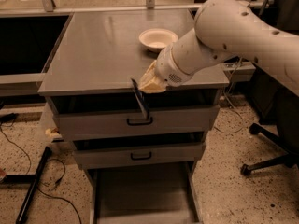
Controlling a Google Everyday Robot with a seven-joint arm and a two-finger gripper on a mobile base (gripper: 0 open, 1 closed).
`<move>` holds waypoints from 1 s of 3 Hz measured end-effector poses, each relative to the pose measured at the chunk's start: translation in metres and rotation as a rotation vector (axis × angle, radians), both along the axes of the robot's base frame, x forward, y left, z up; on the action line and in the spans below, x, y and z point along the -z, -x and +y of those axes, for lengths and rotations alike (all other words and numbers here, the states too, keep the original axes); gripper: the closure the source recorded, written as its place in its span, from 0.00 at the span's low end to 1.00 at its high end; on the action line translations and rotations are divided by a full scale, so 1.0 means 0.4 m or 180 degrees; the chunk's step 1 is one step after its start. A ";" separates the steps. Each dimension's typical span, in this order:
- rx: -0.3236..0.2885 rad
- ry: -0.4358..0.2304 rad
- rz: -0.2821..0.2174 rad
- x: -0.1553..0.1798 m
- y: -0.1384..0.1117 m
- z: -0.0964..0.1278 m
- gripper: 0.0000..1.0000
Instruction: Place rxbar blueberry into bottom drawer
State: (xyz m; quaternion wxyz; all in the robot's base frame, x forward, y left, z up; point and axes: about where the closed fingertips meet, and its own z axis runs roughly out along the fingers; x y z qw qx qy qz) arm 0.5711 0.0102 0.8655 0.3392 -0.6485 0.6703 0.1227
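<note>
Grey bench (98,55) with three drawers beneath it, seen from the single camera view, in front and above. A cream bowl (158,38) stands on the bench top towards its rear right. The white arm (224,36) reaches in from the right, and the gripper (142,84) sits at the bench's front edge, just over the lip. Its cream fingers (150,78) are closed on the upper end of the rxbar blueberry (141,101), which shows as a dark, narrow strip hanging edge-on and slightly tilted, off the bench, in front of the top drawer (93,122) and just above that drawer's black handle (139,121). The middle drawer (103,157) is below it. The bottom drawer (140,190) is pulled out furthest, well below the bar. A black chair base (271,148) stands on the speckled floor at right.
</note>
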 end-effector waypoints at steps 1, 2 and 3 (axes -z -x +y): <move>0.0137 -0.0058 -0.0135 0.015 0.106 -0.023 1.00; 0.0325 -0.0135 -0.0222 0.065 0.205 -0.062 1.00; 0.0395 -0.0122 -0.0179 0.088 0.219 -0.088 0.81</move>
